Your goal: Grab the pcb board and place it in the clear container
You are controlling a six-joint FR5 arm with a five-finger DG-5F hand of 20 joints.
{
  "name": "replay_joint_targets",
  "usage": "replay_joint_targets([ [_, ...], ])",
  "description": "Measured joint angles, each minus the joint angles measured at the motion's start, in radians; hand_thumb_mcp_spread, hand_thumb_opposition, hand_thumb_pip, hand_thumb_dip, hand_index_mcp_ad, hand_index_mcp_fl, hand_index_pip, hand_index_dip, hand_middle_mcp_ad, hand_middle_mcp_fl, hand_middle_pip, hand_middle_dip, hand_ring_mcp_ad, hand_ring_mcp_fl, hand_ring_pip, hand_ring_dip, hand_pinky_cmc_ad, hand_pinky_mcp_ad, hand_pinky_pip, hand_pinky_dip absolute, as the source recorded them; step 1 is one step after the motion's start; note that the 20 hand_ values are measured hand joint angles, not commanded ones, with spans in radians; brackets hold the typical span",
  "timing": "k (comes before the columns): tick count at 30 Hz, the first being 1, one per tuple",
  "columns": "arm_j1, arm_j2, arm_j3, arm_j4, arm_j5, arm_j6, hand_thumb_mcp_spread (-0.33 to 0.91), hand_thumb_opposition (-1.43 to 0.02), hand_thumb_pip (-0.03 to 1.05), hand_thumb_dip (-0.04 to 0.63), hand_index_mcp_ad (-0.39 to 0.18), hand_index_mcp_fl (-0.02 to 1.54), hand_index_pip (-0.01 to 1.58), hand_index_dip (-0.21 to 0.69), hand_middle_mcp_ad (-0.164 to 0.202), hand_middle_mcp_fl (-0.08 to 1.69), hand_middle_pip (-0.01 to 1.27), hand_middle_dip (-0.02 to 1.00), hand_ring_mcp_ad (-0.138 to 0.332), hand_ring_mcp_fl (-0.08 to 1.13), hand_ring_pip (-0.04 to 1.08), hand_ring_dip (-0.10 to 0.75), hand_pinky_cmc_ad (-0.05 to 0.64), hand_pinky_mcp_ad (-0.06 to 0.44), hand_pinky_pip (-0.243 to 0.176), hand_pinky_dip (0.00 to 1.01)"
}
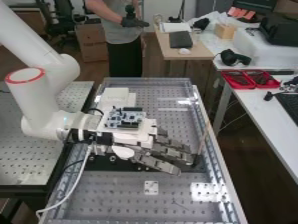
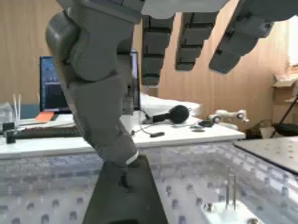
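Over the middle of the bench in the high view is the hand (image 1: 163, 150), its dark grey fingers stretched out toward the right and fairly straight. A blue-and-white circuit board (image 1: 125, 118) shows at the white back of the hand; I cannot tell whether it is fixed there. Below the hand lies a dark flat strip (image 1: 100, 163). In the wrist view the hand (image 2: 96, 85) is open, with straight fingers spread apart and the thumb pointing down at the dark strip (image 2: 126, 192). Whether the thumb tip touches the strip is unclear. Nothing is held between thumb and fingers.
The perforated bench (image 1: 120, 200) has a clear raised surface and metal side rails. A small white plate (image 1: 151, 187) sits near its front, and a white box (image 1: 117, 96) stands behind the hand. Red trays (image 1: 249, 80) rest on the side table at right.
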Motion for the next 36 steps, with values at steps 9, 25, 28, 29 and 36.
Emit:
replay_joint_targets([
  [9, 0.06, 0.133, -0.066, 0.094, -0.043, 0.053, 0.74, -0.92, 0.43, 0.314, -0.187, 0.57, 1.38, 0.244, -0.044, 0.27, 0.13, 0.19, 0.066, 0.1, 0.12, 0.072, 0.382, 0.178, 0.003, 0.16],
  [25, 0.227, 0.107, 0.026, 0.141, -0.18, 0.194, 0.73, -0.93, 0.43, 0.314, -0.187, 0.58, 1.35, 0.248, -0.042, 0.28, 0.13, 0.19, 0.07, 0.09, 0.12, 0.072, 0.382, 0.199, 0.003, 0.16],
  [28, 0.246, 0.071, 0.062, 0.124, -0.194, 0.205, 0.73, -0.93, 0.43, 0.314, -0.187, 0.58, 1.35, 0.248, -0.042, 0.28, 0.13, 0.19, 0.07, 0.09, 0.12, 0.072, 0.382, 0.201, 0.003, 0.16],
  [29, 0.253, 0.056, 0.077, 0.111, -0.2, 0.207, 0.73, -0.93, 0.43, 0.314, -0.187, 0.58, 1.34, 0.25, -0.042, 0.28, 0.13, 0.19, 0.07, 0.1, 0.12, 0.072, 0.382, 0.201, 0.003, 0.16],
  [36, 0.281, -0.003, 0.126, 0.023, -0.215, 0.178, 0.73, -0.93, 0.43, 0.314, -0.187, 0.58, 1.33, 0.253, -0.042, 0.28, 0.13, 0.19, 0.07, 0.1, 0.12, 0.072, 0.379, 0.211, 0.003, 0.16],
])
